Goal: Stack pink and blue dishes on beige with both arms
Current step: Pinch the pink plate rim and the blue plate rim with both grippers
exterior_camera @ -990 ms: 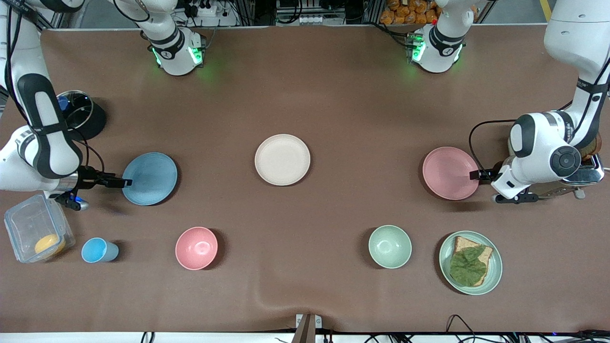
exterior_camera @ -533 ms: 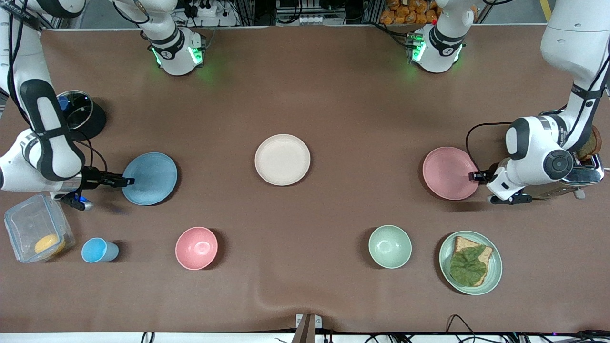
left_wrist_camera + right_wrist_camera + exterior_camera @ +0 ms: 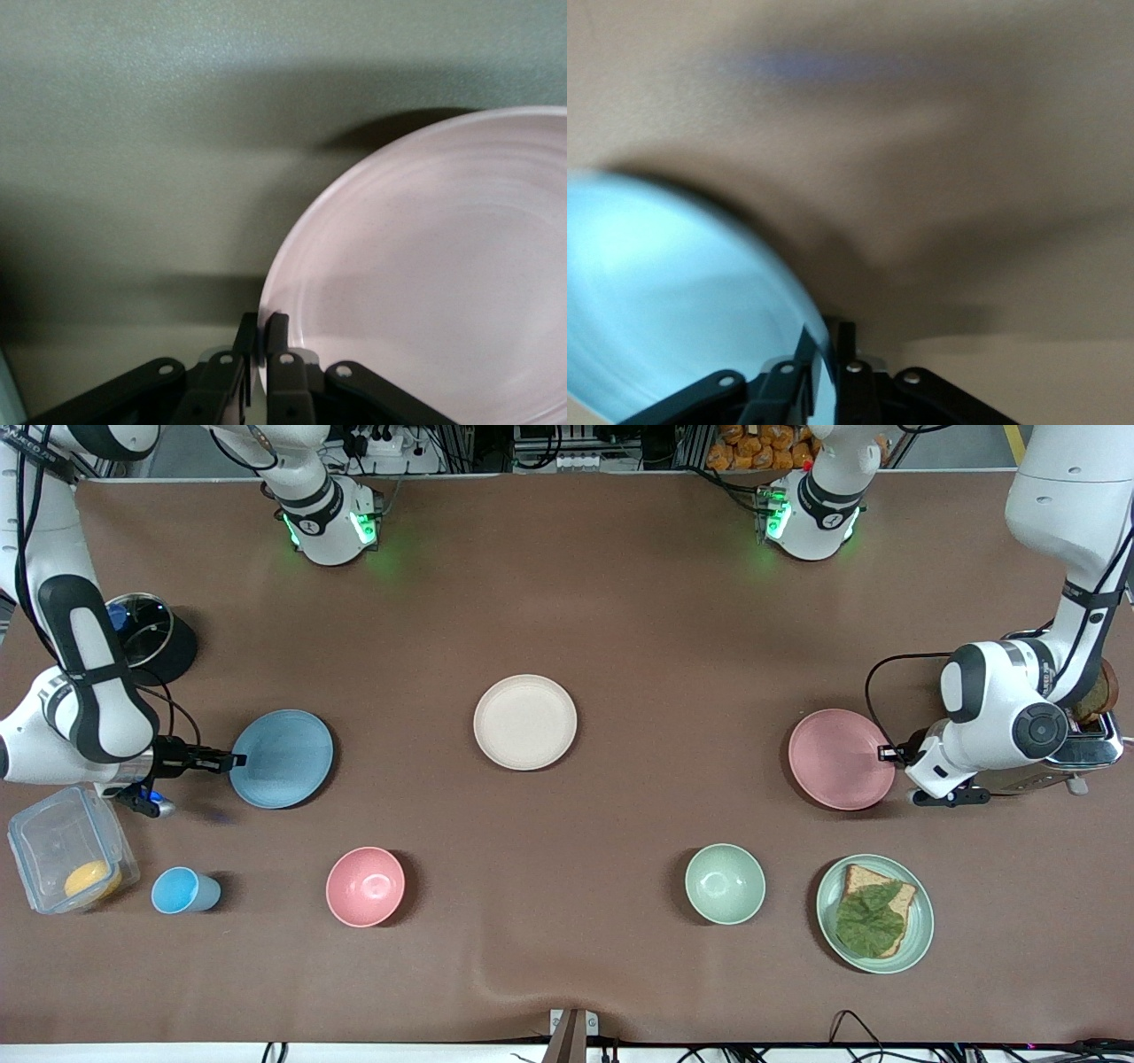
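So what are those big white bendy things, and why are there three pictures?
They are two robot arms. Each ends in a small black pincer called a gripper. The big picture comes from a camera high above the brown table. The two close-up pictures come from little cameras on the arms' wrists.

The left gripper pinches the rim of the pink plate; its wrist view shows that pinch. The right gripper pinches the rim of the blue plate, seen close here.

Between them lies the beige plate, where both plates should go. Nearer the camera stand a blue cup, a pink bowl, a green bowl and a green plate with toast.
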